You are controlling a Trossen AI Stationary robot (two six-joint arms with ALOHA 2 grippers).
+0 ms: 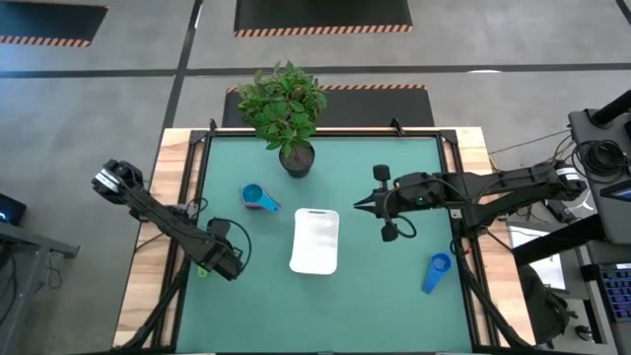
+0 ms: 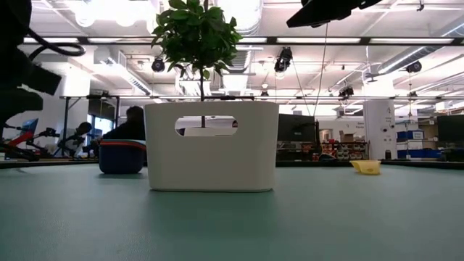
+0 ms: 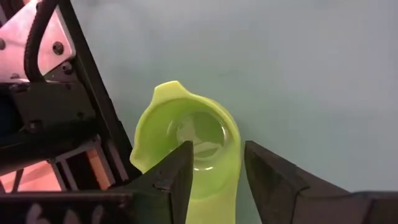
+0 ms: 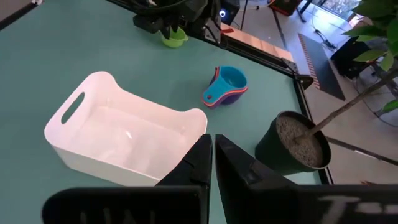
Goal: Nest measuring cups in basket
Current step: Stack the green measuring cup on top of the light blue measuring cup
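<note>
One white basket (image 1: 315,241) sits mid-table, nothing visible inside it in the high or right wrist views. Cups: one green measuring cup (image 3: 189,144) at the left edge of the mat, by the table frame; one nested stack (image 1: 258,198) with a teal cup on top and red and purple rims below it, left of the basket and near the plant pot (image 1: 297,158); one blue cup (image 1: 438,271) right of the basket toward the near right corner; one yellow cup (image 2: 367,167) seen only in the low view, far off on the table. Exact count in the stack cannot be told. One potted plant stands at the far side of the mat, behind the basket. Low view: a seated person (image 2: 130,123) in the room behind. Left gripper (image 3: 214,171) is down at the green cup, fingers apart, straddling its rim and handle side, not closed on it. Right gripper (image 4: 213,155) hovers right of the basket, fingers pressed together, holding nothing, pointed toward basket and pot.
</note>
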